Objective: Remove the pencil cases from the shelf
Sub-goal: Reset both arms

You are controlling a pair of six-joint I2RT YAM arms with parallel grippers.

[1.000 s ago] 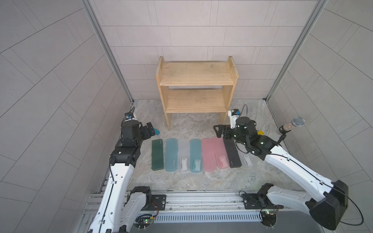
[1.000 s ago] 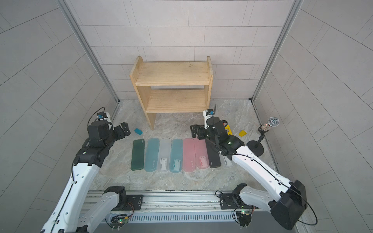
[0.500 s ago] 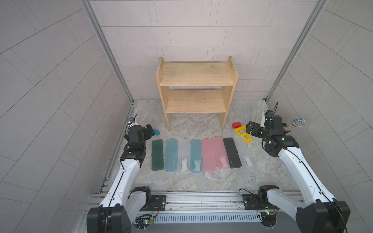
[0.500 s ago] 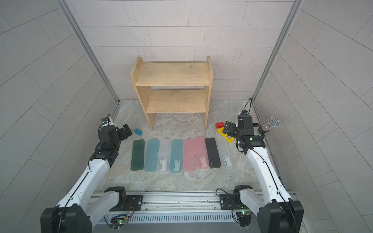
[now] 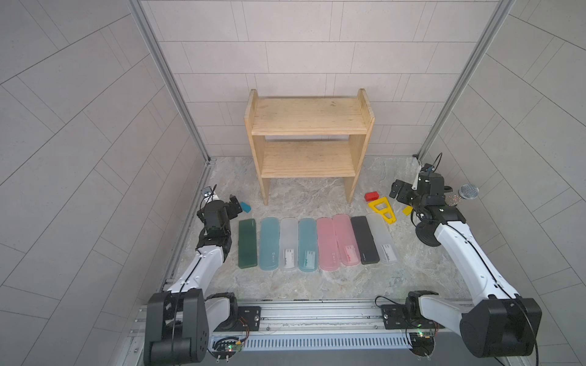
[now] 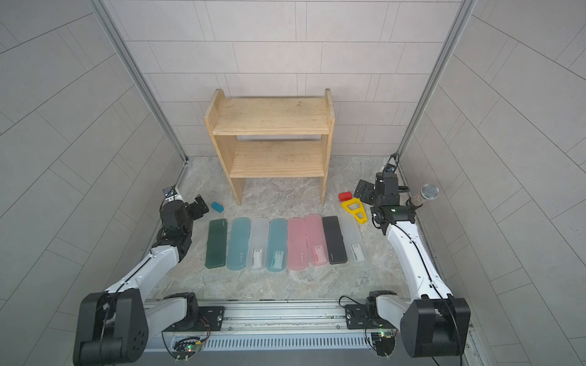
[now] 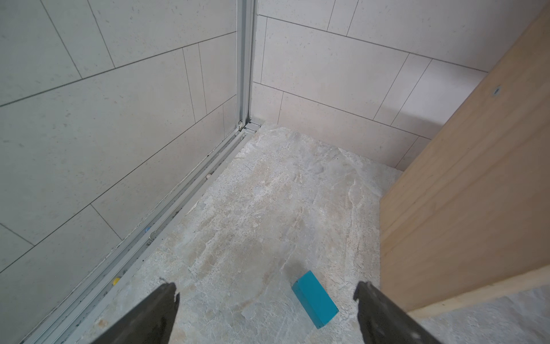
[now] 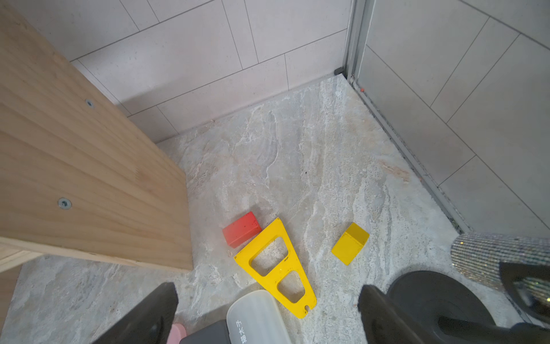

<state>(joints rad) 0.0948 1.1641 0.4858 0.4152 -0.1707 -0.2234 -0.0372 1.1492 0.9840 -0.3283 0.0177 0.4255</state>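
The left gripper (image 7: 266, 295) is shown with its jaws spread wide and nothing held between them; it is poised low over the floor (image 5: 304, 196), and a blue block (image 7: 315, 299) is seen lying just ahead of it, untouched. The right gripper (image 8: 268, 293) is likewise spread wide and empty. It is held above the floor near a yellow triangle (image 8: 275, 268), with a red block (image 8: 241, 229) just beside the triangle's narrow end and a yellow block (image 8: 350, 243) set apart from both. Eight cases (image 5: 327, 244) are laid flat, side by side, in one row on the floor in front of the shelf (image 5: 309, 122). From the left arm's side they are dark green, teal, white, teal, pink, pink, black and white. The shelf, two tiers of pale wood, is stood against the back wall. The floor is of mottled grey stone; the space is closed in on three sides by pale grey tiled walls, with metal posts at the back corners. A microphone (image 5: 468, 192) on a round black stand is placed beside the right arm.
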